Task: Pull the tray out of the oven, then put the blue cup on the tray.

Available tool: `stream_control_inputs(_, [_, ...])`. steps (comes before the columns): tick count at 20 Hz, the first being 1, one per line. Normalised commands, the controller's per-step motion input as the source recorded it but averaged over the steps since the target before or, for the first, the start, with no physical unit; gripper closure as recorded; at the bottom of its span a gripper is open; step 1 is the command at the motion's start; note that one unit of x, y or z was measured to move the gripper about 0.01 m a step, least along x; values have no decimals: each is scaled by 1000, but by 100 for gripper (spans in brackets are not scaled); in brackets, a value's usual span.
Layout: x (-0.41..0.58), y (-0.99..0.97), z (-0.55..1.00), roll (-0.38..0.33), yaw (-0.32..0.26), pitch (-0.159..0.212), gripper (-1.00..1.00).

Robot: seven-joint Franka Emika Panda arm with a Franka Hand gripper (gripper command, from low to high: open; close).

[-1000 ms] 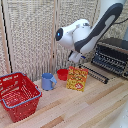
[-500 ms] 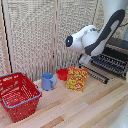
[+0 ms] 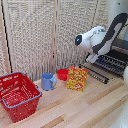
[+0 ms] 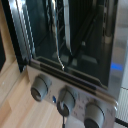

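Observation:
The blue cup (image 3: 48, 81), a small light-blue mug, stands on the wooden table, just to the exterior view's right of a red basket. At the exterior view's right edge sits the black and silver oven (image 3: 121, 50), and the tray (image 3: 113, 63) shows as dark parallel bars at its front. My white and black arm (image 3: 97, 39) reaches toward the oven, and its gripper end (image 3: 91, 57) hovers just before the bars. The fingers are too blurred to read. The wrist view faces the oven (image 4: 75, 75), its three knobs (image 4: 40, 88) and thin rack wires (image 4: 60, 40) in the dark opening.
A red plastic basket (image 3: 19, 95) fills the exterior view's left. A small red bowl (image 3: 62, 74) and a yellow-orange box (image 3: 77, 78) stand between cup and oven. A dark strip (image 3: 95, 74) lies low before the oven. Slatted panels back the table.
My arm has swung toward the exterior view's right, closer to the oven. The cup, bowl, box and basket have not moved.

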Motion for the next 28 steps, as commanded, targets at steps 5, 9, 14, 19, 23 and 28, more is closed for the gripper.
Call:
stream_control_inputs(5, [175, -690, -262, 0, -26, 1, -100])
stream_control_inputs(9, [147, -681, -236, 0, -21, 3, -100])
stream_control_inputs(14, [109, -470, -213, 0, -11, 27, -100])
stream_control_inputs(19, [18, -52, -133, -18, 0, 21, 100])
stream_control_inputs(23, [-107, 0, -59, -40, 0, -11, 100])
stream_control_inputs(28, [-126, 0, -47, -49, -1, -17, 100])
